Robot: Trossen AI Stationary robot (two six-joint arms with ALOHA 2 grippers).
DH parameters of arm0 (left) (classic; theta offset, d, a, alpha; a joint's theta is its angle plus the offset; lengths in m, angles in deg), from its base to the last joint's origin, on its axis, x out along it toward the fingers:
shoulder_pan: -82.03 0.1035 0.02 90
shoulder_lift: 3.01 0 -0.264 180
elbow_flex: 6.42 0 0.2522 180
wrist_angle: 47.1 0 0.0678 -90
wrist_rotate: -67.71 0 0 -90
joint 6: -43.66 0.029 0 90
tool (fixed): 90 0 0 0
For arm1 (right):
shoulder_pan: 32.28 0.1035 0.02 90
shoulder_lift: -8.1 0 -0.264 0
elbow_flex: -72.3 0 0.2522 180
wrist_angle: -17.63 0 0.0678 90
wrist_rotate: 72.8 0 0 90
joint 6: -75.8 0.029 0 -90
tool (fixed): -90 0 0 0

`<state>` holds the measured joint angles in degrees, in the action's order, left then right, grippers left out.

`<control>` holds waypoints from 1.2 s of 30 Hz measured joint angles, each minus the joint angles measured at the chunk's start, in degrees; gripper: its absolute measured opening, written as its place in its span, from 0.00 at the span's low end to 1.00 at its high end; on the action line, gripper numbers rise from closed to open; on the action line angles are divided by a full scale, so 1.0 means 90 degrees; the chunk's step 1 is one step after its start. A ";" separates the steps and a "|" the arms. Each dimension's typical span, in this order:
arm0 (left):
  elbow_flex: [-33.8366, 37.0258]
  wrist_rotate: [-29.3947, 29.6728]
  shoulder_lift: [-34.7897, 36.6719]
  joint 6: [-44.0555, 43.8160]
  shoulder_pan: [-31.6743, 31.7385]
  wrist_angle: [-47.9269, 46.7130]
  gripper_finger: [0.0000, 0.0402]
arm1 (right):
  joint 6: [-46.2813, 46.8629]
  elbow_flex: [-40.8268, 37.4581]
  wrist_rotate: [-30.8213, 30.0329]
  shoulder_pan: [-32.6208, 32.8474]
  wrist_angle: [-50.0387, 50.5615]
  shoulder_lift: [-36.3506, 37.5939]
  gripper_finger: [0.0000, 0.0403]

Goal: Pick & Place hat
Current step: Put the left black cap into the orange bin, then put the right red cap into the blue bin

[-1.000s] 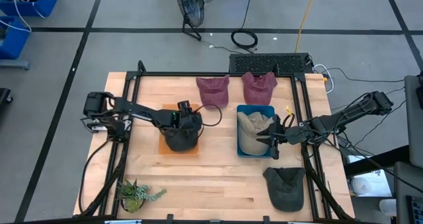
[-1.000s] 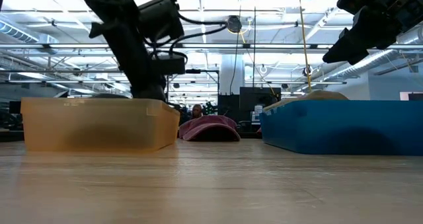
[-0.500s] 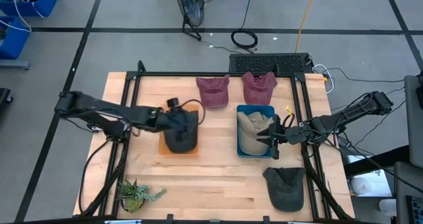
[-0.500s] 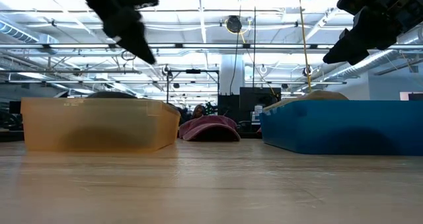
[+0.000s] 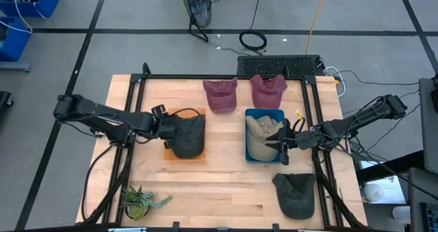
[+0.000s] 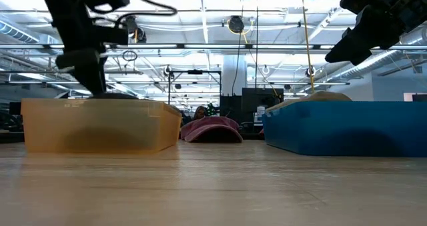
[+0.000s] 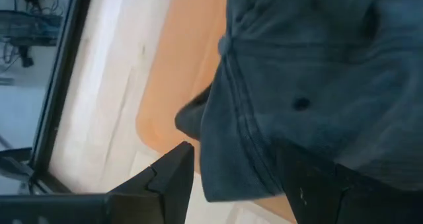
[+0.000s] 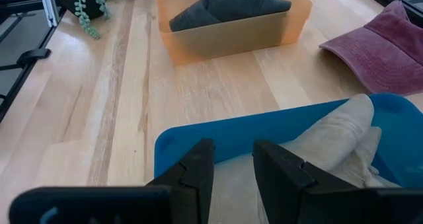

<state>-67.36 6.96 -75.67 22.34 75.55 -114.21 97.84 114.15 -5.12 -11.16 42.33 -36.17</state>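
A dark grey hat (image 5: 187, 136) lies crown up in the orange bin (image 5: 175, 115) at the table's middle left, also seen in the left wrist view (image 7: 317, 65). My left gripper (image 5: 166, 126) hangs open just left of and above the hat, touching nothing that I can see. My right gripper (image 5: 282, 142) hovers slightly open above the right side of the blue bin (image 5: 263, 111), which holds a beige hat (image 5: 260, 136). Nothing is between its fingers (image 8: 231, 161).
Two maroon hats (image 5: 220, 94) (image 5: 267, 89) lie at the far edge. Another dark hat (image 5: 295, 194) lies at the near right, and a small potted plant (image 5: 140, 201) at the near left. A black frame rims the table. Bare wood lies between the bins.
My left gripper has drawn back from over the dark grey hat toward the table's left edge, rising and rolling as it went. The hat stays in the orange bin. My right arm has kept still.
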 joint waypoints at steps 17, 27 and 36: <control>0.1323 -0.0090 -0.0137 0.1195 0.0590 0.2431 0.53 | 0.0019 0.0000 -0.0004 0.0000 0.0007 0.0000 0.23; 0.0888 -0.0078 0.0045 0.1693 0.0600 0.2366 0.53 | -0.0009 0.0000 -0.0008 0.0000 -0.0003 0.0002 0.23; -0.0077 0.0255 0.0087 0.2044 0.0517 0.2221 0.53 | -0.0870 0.0293 0.0513 0.0231 -0.0511 0.0000 0.23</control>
<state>-68.06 9.26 -74.88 40.73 80.20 -94.22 90.02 116.79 -0.50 -9.08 37.73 -36.17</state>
